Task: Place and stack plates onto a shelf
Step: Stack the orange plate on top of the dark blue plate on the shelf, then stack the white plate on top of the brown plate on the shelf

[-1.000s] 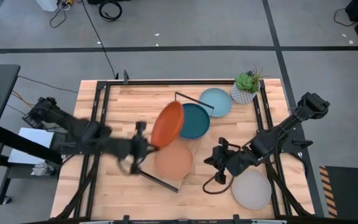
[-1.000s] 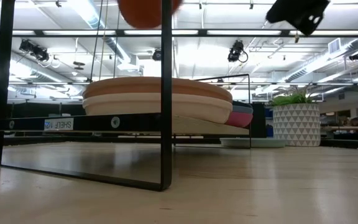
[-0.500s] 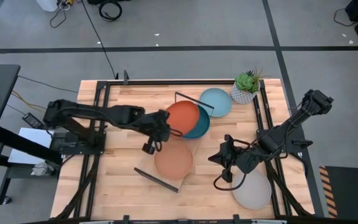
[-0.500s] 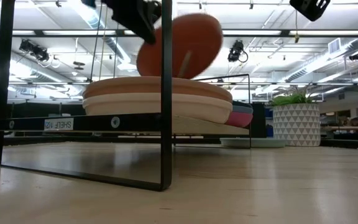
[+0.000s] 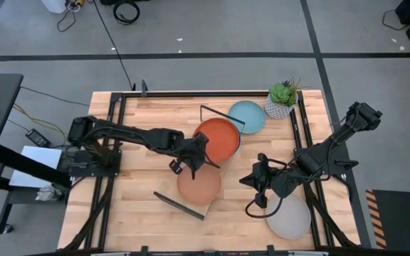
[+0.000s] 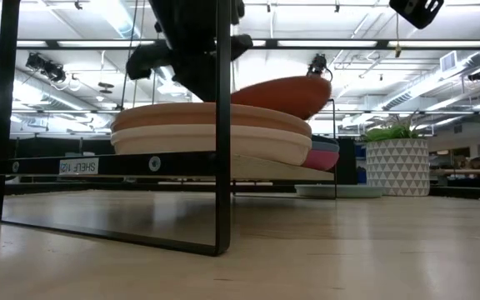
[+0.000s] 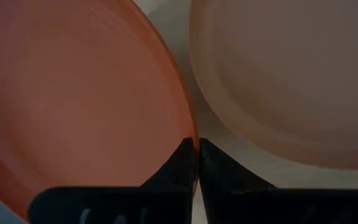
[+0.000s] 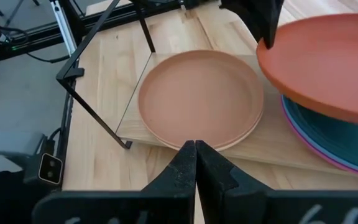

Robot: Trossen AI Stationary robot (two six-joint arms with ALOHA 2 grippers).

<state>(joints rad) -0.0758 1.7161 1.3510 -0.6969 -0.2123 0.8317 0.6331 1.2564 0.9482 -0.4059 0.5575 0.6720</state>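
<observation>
Orange plate [image 5: 217, 139] lies near-flat — rim pinched by left claw [image 5: 194, 158].

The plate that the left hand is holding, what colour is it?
Orange. The plate held by the left hand shows best in the high view.

Orange plate [image 5: 217, 139] tilted above teal stack, salmon plate [image 5: 198, 183] topping shelf [image 8: 277, 149] stack

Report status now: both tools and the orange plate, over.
Left tool shut on orange plate, tilted above dark teal stack. Right tool shut, empty, waiting near grey plate. Nothing blocking.
</observation>
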